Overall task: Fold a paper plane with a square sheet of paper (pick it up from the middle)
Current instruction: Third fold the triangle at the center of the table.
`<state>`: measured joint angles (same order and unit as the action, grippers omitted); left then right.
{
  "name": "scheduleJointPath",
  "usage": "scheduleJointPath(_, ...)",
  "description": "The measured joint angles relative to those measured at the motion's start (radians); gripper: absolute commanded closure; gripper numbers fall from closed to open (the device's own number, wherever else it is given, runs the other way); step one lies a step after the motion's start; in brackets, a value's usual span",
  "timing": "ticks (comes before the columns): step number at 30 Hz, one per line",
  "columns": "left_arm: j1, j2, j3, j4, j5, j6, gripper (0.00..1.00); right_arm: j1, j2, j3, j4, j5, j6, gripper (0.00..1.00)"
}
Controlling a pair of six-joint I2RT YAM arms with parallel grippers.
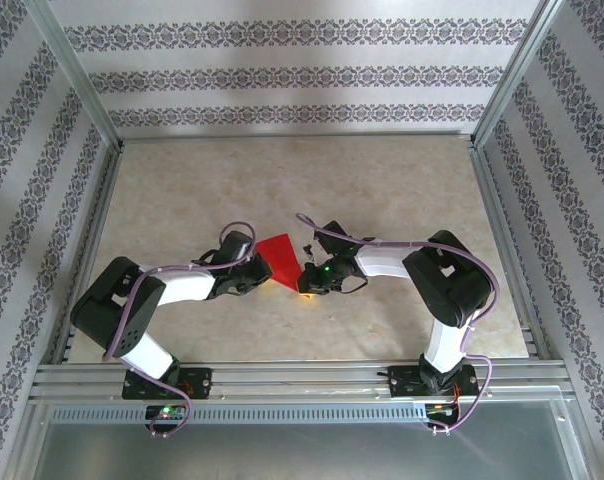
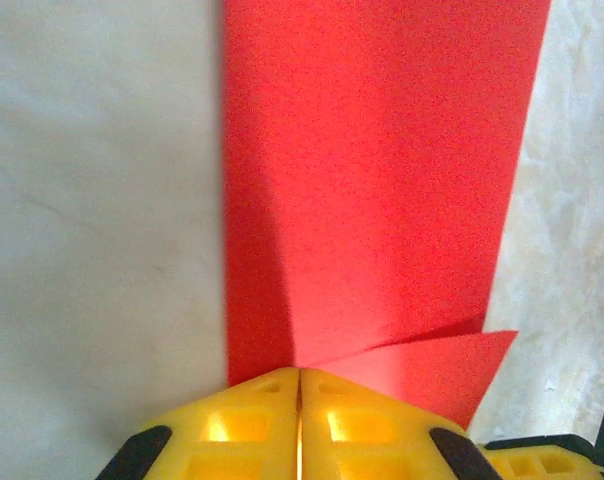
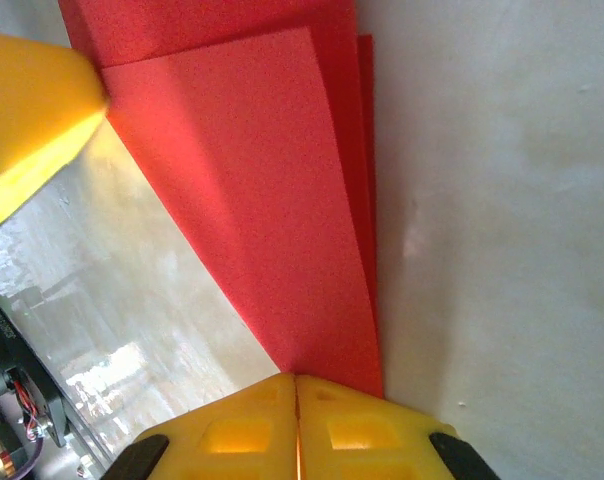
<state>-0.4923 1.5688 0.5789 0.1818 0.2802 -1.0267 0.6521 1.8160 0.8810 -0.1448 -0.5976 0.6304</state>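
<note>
The red sheet of paper (image 1: 280, 256) is folded into stacked layers and lies between both grippers on the middle of the table. From above it looks like a wedge that narrows toward the near side. My left gripper (image 2: 299, 372) is shut on its near edge, where two folded flaps (image 2: 422, 365) overlap. My right gripper (image 3: 296, 377) is shut on the narrow end of the paper (image 3: 272, 200). In the top view the left gripper (image 1: 266, 279) and the right gripper (image 1: 304, 281) sit close together on either side of the paper. I cannot tell whether it has the paper plane's full dart shape.
The beige table (image 1: 382, 190) stretches out behind the arms, with metal frame rails (image 1: 282, 375) along the near edge and both sides. The tip of the left finger (image 3: 32, 110) shows in the right wrist view, close to the paper.
</note>
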Motion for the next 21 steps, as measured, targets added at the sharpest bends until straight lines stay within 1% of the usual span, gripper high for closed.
scheduleJointPath(6,0.079,-0.050,-0.019,-0.045,-0.026,0.046,0.91,0.000,0.000,0.000,0.002,-0.002,0.004,0.90)
scheduleJointPath(10,0.087,-0.105,0.009,-0.117,-0.038,0.081,0.90,0.000,0.000,-0.001,0.005,-0.002,0.012,0.89)
scheduleJointPath(13,0.066,-0.141,0.056,-0.128,-0.034,0.092,0.90,0.000,0.000,-0.001,0.011,-0.002,0.029,0.89)
scheduleJointPath(16,0.011,-0.133,0.093,-0.080,-0.013,0.087,0.90,0.000,0.002,0.000,0.031,0.000,0.063,0.89)
scheduleJointPath(18,-0.026,-0.090,0.106,-0.032,0.013,0.076,0.90,0.000,0.010,0.003,0.053,0.002,0.089,0.88)
scheduleJointPath(21,-0.058,0.006,0.126,0.014,0.050,0.060,0.91,0.000,0.023,0.008,0.094,0.005,0.125,0.88)
